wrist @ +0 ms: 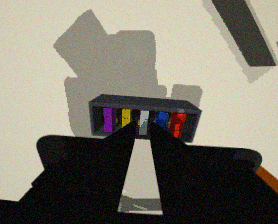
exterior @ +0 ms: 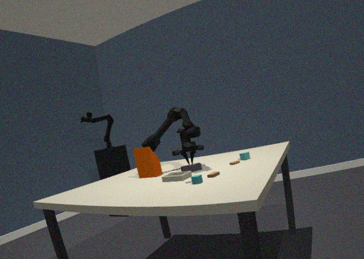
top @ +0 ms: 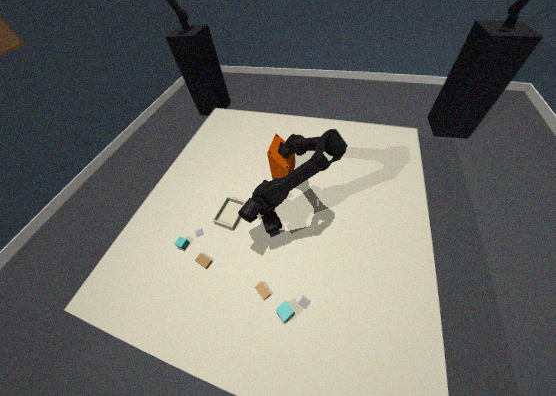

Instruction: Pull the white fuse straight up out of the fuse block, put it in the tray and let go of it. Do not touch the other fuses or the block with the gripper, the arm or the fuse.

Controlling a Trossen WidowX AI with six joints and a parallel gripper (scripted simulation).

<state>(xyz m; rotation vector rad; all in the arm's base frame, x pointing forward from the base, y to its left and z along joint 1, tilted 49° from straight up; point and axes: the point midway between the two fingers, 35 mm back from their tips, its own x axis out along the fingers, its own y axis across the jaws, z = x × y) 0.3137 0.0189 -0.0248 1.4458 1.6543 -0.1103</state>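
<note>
Fuse block (wrist: 145, 120) holds five fuses: purple, yellow, white fuse (wrist: 144, 120), blue, red. Gripper (wrist: 143, 131) above it, fingers narrowly parted, holding nothing. One tray (top: 228, 213) beside block

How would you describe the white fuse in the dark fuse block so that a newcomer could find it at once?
On the cream table top, find the dark rectangular fuse block under the black gripper. It holds five upright fuses in one row. The white fuse is the middle one, between yellow and blue, and the only pale one.
</note>
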